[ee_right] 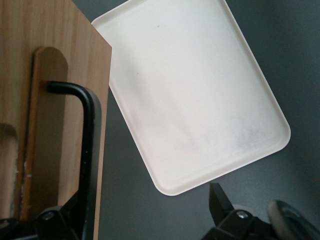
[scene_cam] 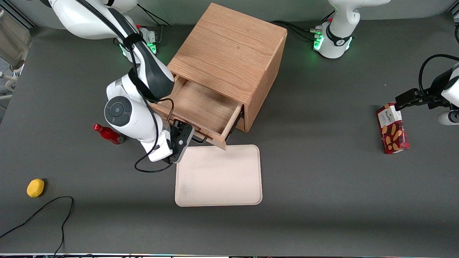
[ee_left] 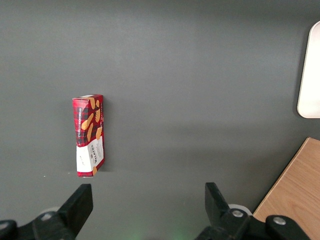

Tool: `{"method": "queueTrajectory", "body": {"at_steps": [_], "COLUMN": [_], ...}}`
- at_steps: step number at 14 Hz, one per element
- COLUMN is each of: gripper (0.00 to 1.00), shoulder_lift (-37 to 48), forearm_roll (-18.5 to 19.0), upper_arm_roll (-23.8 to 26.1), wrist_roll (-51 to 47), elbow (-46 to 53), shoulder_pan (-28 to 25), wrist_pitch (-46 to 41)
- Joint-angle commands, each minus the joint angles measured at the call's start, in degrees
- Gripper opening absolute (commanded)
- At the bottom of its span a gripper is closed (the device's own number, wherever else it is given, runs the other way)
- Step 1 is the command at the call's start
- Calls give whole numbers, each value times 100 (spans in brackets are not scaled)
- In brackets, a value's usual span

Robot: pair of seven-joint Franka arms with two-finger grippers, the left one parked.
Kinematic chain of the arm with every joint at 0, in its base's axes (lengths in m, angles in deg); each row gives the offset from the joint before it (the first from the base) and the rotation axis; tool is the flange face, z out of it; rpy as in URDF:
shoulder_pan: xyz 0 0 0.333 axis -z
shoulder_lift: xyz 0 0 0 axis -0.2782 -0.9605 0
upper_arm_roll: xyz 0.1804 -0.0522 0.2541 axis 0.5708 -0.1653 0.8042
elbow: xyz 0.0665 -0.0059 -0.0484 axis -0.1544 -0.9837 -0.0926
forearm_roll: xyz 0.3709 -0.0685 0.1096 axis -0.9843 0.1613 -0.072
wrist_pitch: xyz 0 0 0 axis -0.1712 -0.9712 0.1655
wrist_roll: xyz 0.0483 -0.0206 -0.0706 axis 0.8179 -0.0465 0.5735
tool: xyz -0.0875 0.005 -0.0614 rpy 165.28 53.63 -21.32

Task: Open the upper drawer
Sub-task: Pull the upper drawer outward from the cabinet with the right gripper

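A dark grey table [scene_cam: 322, 179] carried, from the working arm's end, a yellow ball [scene_cam: 35, 187], a red bottle [scene_cam: 107, 133] and the oak cabinet [scene_cam: 229, 61] at mid-table. The gripper [scene_cam: 186, 138], fingers spread apart, sat at the black bar handle [ee_right: 89, 150] without clamping it. Any further pull should probably run straight along the slides. The upper drawer [scene_cam: 200, 111] stood well out, its shallow wooden box bare, above a cream tray [scene_cam: 218, 175].
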Motion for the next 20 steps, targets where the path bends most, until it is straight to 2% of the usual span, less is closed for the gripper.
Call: {"method": "queueTrajectory", "body": {"at_steps": [1, 9, 18, 20], "gripper": [100, 100, 100, 100], "shoulder_lift": [-164, -524, -700, -823], "forearm_roll": [12, -31, -67, -189], "upper_arm_roll": [-105, -228, -202, -211], "wrist_roll": [368, 649, 535, 500], "elbow": [166, 868, 1264, 1510], "shoulder_pan": [66, 145, 101, 92], "wrist_pitch": [-189, -778, -909, -1006]}}
